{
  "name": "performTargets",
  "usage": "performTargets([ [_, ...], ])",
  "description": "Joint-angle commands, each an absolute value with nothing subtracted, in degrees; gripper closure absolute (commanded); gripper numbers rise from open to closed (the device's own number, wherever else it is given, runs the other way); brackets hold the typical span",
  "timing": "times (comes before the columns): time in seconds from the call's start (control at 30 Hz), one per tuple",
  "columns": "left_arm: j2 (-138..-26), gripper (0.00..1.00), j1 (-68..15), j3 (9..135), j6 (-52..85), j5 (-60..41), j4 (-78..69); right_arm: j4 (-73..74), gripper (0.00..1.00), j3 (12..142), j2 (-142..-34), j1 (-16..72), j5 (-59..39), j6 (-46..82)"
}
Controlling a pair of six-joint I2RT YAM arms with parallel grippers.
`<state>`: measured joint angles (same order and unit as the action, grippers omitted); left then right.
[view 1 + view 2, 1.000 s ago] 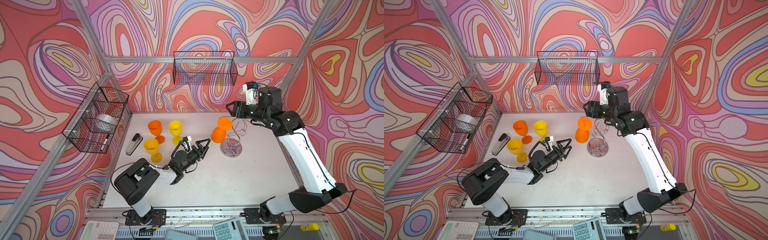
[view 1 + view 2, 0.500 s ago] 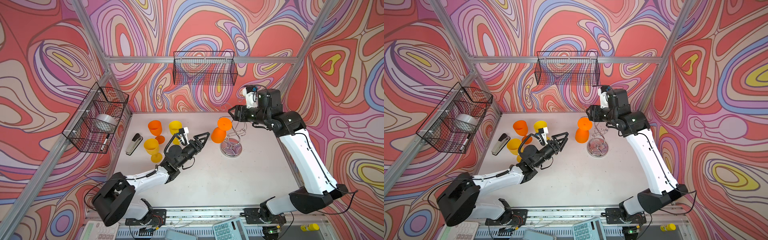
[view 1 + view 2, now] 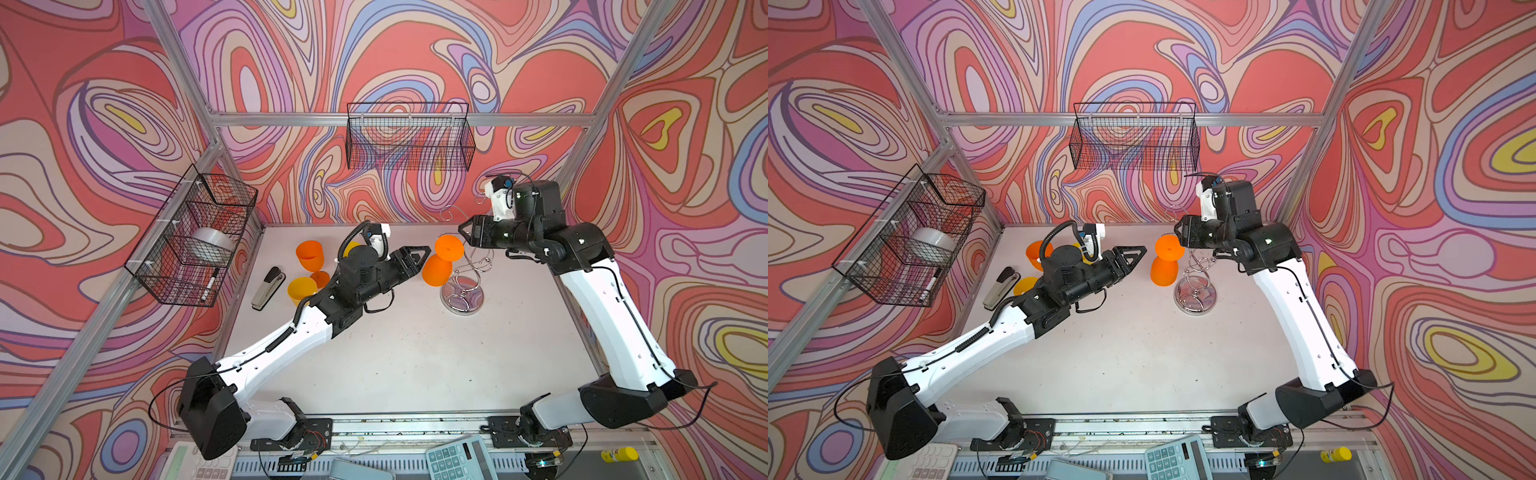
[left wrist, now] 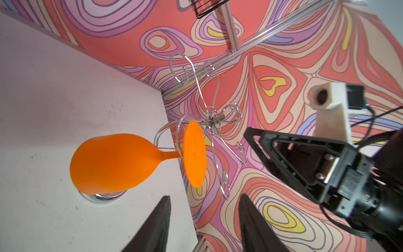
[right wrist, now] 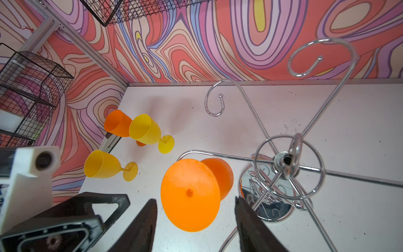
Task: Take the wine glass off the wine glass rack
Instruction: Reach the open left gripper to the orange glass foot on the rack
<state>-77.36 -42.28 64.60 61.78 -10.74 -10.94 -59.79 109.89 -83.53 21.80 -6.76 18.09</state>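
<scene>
Though inverted, smooth orange wine glass [image 3: 436, 271]

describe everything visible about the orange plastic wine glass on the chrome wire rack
The orange wine glass looks like opaque matte plastic: rounded bowl, short thin stem, flat round foot with a small centre nub. It hangs upside down, mouth toward the table, stem slid into a curled arm of the shiny chrome wire rack, foot resting on that wire, beside the rack's twisted stem. Only the rack is seen touching it.
</scene>
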Motion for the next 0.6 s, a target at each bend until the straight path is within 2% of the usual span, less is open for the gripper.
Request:
performTargets([
  [0.0, -78.83, 0.57, -42.01, 66.27, 61.33, -12.0, -6.46, -58.31, 0.4, 109.33, -80.48, 22.01, -5.62, 19.95],
  [0.57, -83.76, 0.68, -42.45, 66.44, 66.89, -13.62, -16.26, -54.49, 0.39, 105.38, -76.37, 21.97, -5.12, 21.85],
])
